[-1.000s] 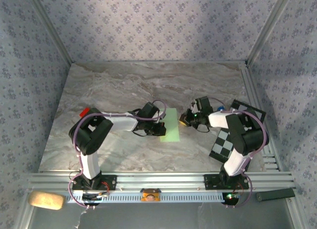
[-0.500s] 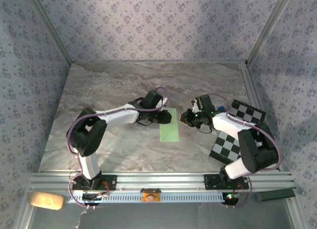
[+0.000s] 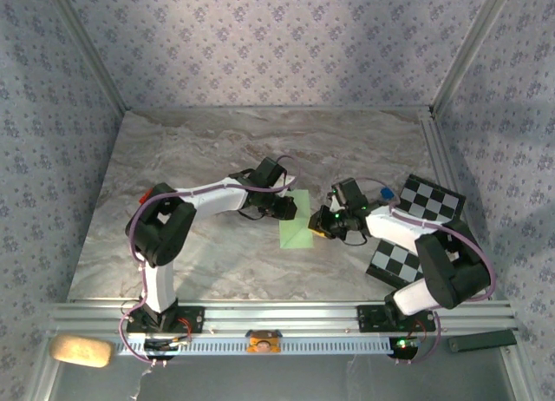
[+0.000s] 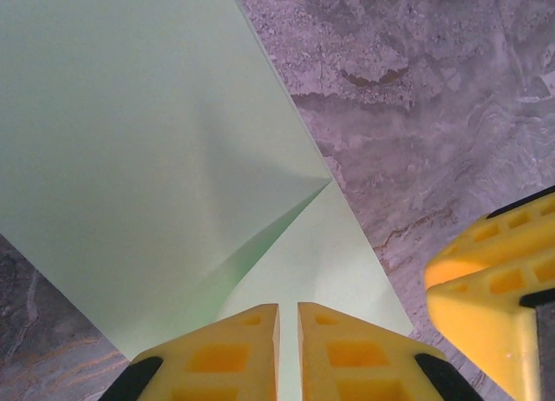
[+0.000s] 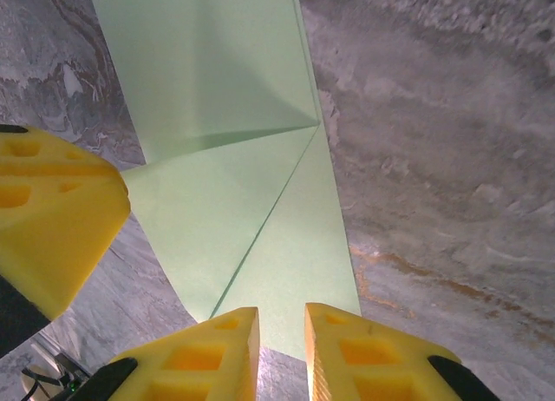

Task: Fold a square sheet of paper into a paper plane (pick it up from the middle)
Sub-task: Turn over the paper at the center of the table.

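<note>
The light green square sheet of paper (image 3: 296,232) lies flat on the marble table, folded into a narrow strip with a diagonal flap (image 4: 156,158) at one end (image 5: 217,97). My left gripper (image 3: 290,208) hovers low over its far left part. In the left wrist view its fingertips (image 4: 289,307) stand a thin slit apart with only flat paper beneath. My right gripper (image 3: 323,224) is at the paper's right edge. Its jaws (image 5: 282,312) are slightly open over the paper's corner. Each wrist view also catches the other gripper's yellow finger (image 4: 494,288) (image 5: 52,219).
A black-and-white checkered board (image 3: 416,227) lies at the right under the right arm. A tiny red piece (image 3: 147,195) sits at the left, and a small blue item (image 3: 384,193) is near the right arm. A beige block (image 3: 81,350) rests off the table, front left.
The right gripper has swung nearer, up to the paper's right edge. The left arm has shifted a little over the paper's far end. Both grippers' jaws have parted slightly.
</note>
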